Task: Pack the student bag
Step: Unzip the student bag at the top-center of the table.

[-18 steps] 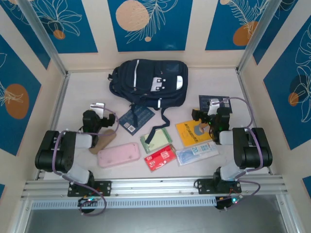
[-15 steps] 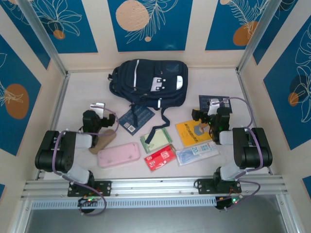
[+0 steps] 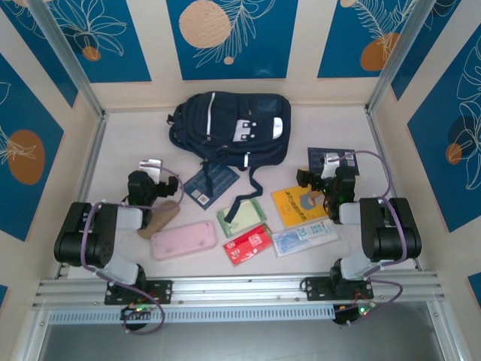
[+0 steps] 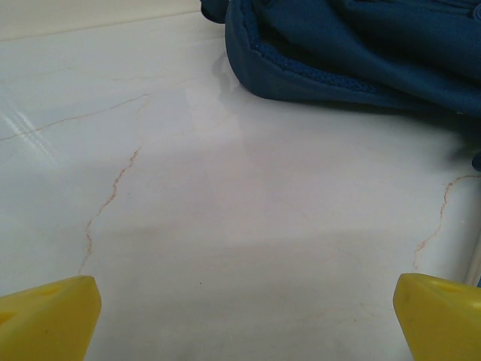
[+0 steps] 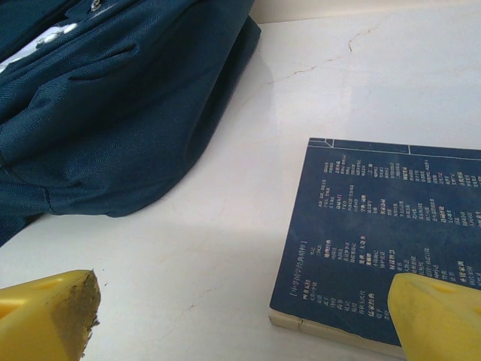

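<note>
The student bag (image 3: 229, 128), a large navy backpack with white stripes and a grey-white patch, lies flat at the back middle of the table. In the left wrist view its dark blue edge (image 4: 353, 45) crosses the top right, well ahead of my left gripper (image 4: 244, 323). That gripper (image 3: 152, 165) is open over bare table, left of and nearer than the bag. My right gripper (image 3: 328, 161) is also open, to the bag's right. In the right wrist view the bag (image 5: 120, 98) lies at the upper left, and the right gripper (image 5: 244, 320) has nothing between its yellow fingertips.
A navy book (image 5: 391, 233) lies under the right gripper's right fingertip. In front of the bag are a small navy booklet (image 3: 210, 184), a pink pencil case (image 3: 183, 240), a green notebook (image 3: 242, 216), a red packet (image 3: 248, 244), a yellow book (image 3: 299, 204), a clear packet (image 3: 304, 238) and a tan object (image 3: 159, 218).
</note>
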Available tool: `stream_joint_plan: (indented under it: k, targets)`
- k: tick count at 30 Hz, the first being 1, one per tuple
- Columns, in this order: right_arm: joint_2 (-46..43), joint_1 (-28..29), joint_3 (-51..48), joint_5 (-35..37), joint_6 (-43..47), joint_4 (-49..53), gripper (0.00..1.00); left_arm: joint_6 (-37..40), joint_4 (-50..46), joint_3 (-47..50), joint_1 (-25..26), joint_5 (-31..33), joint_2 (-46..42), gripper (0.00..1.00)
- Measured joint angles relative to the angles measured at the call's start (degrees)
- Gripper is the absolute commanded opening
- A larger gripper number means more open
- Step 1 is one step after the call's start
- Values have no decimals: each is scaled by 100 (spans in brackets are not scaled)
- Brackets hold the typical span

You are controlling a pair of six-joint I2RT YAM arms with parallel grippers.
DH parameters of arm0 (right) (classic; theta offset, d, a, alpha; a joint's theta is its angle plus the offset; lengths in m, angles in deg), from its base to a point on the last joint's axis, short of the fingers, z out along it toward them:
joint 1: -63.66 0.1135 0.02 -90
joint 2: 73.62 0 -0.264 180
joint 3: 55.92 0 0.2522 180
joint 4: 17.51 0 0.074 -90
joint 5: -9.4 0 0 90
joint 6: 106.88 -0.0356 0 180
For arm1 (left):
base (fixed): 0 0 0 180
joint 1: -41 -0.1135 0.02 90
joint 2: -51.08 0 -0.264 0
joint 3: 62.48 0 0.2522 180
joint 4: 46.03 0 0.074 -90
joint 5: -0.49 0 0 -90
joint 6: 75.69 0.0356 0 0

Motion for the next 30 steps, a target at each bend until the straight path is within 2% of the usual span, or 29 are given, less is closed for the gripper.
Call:
stream_joint_plan:
  k: [5, 10, 14, 19, 23, 26, 28, 30]
  targets:
    - [-2, 0, 0, 0, 0, 0, 99, 2, -33, -2, 2, 0, -11, 100]
    - [-63, 105, 2, 26, 39, 92, 99, 144, -1445, -765, 170, 22, -389, 100]
    - [-599, 492, 365, 286, 247, 1102, 99, 149, -1694, -1086, 518, 219, -1163, 100]
    - [-1781, 1574, 855, 1049, 271, 1749, 99, 149, -2057, -1283, 1427, 297, -2114, 100]
    - [-2297, 3423, 1554, 1976, 518, 2402, 99, -122, -2944, -1895, 2159, 210, -2533, 100]
    - [-2487, 4656, 2122, 2614, 485, 3082, 99, -813, -4072, -2573, 2413, 315, -2802, 100]
    - [-2693, 4872, 2540, 2660, 136, 3904, 99, -1519, -4996, -3093, 2417, 485, -2905, 100]
    - [-3027, 4677, 2861, 2326, -240, 4636, 99, -2199, -6011, -3630, 2378, 599, -2898, 100]
